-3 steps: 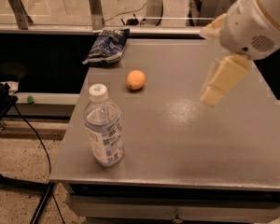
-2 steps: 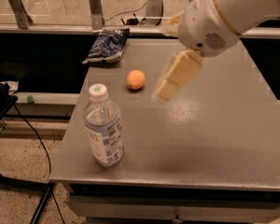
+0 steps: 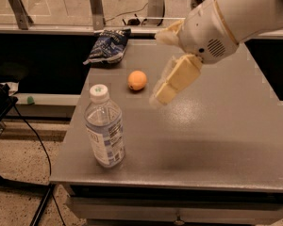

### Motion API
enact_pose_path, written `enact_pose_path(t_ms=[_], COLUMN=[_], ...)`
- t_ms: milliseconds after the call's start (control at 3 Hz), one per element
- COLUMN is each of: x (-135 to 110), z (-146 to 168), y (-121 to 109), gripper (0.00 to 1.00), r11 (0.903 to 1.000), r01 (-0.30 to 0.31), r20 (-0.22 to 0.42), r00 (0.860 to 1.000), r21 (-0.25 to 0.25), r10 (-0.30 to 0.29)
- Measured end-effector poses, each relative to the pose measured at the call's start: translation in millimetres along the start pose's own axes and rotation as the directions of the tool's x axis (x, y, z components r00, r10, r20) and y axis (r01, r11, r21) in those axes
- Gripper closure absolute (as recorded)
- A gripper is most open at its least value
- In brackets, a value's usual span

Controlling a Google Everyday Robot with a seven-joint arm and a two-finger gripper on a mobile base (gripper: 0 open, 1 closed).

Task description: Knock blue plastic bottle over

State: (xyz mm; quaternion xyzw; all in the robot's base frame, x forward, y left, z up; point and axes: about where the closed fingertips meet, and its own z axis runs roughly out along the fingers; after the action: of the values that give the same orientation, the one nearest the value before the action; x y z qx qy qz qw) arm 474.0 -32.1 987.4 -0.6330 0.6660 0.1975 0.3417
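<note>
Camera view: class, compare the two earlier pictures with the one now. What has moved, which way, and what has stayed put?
The gripper swung across the table toward the picture's left and now hangs beside the orange ball, clear of the blue plastic bottle. Nothing was grasped or released. The bottle still stands upright; ball and snack bag have not moved.

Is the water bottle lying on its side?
No, the blue plastic bottle stands upright near the table's front edge, while the gripper hangs apart from it, beside the orange ball.
</note>
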Motion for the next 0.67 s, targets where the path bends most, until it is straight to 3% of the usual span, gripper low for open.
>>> enact_pose_path(t_ms=[333, 667], x=[22.7, 10.5], z=[25.4, 47.6], y=[27.5, 76.0], gripper=[0.00, 0.00], r11=[0.9898, 0.9686], r01=[-0.068, -0.109], r20=[0.165, 0.375], r00=[0.982, 0.908], r21=[-0.125, -0.224], r10=[0.088, 0.189])
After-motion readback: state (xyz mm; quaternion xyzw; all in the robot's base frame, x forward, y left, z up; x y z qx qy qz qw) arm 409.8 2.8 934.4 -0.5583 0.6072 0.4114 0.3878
